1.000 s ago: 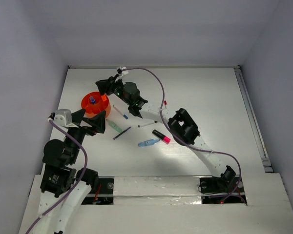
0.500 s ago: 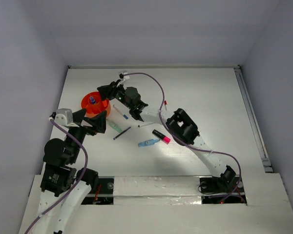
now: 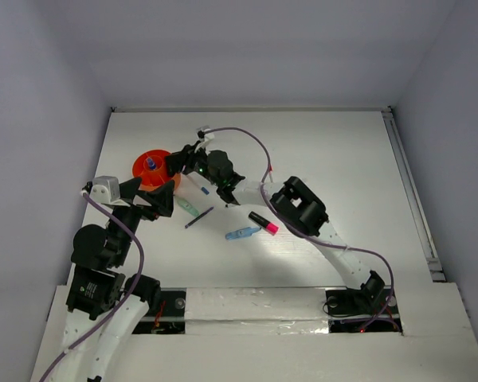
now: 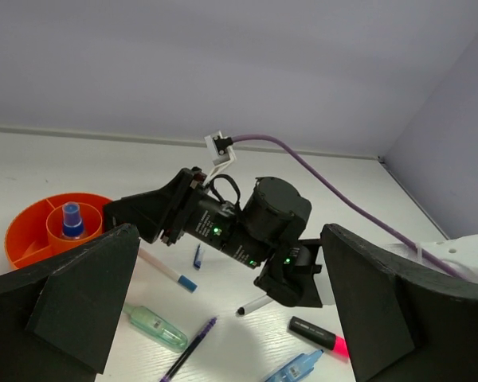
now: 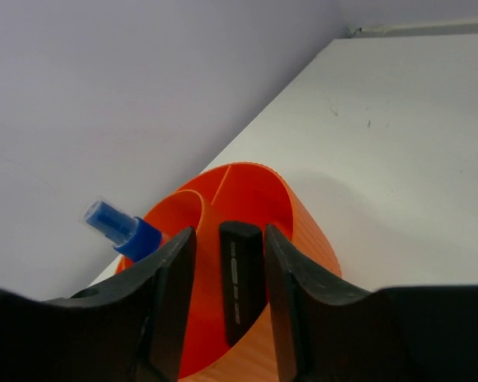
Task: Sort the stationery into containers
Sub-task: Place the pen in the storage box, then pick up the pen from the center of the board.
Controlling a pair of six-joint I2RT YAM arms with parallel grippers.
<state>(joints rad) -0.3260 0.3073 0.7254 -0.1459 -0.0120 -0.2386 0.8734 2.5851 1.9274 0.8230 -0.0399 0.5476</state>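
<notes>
The orange cup [image 3: 146, 173] stands at the left, with a blue-capped bottle [image 3: 150, 163] in its middle well. In the right wrist view a black highlighter [image 5: 240, 278] stands inside the cup [image 5: 307, 231], beside the bottle [image 5: 121, 228]. My right gripper [image 5: 229, 232] straddles the highlighter, and a gap shows on each side, so it is open. In the top view it [image 3: 175, 162] is at the cup's right rim. My left gripper [image 3: 155, 199] is wide open and empty, just in front of the cup.
On the table right of the cup lie a green marker [image 4: 153, 328], a purple pen [image 4: 190, 348], a blue-capped white pen [image 4: 166, 270], a black-tipped white pen [image 4: 259, 302], a pink-capped black highlighter [image 4: 317, 335] and a blue marker [image 4: 299, 368].
My right gripper has come down at the cup's rim, moving only a little sideways. The left arm has hardly moved.
</notes>
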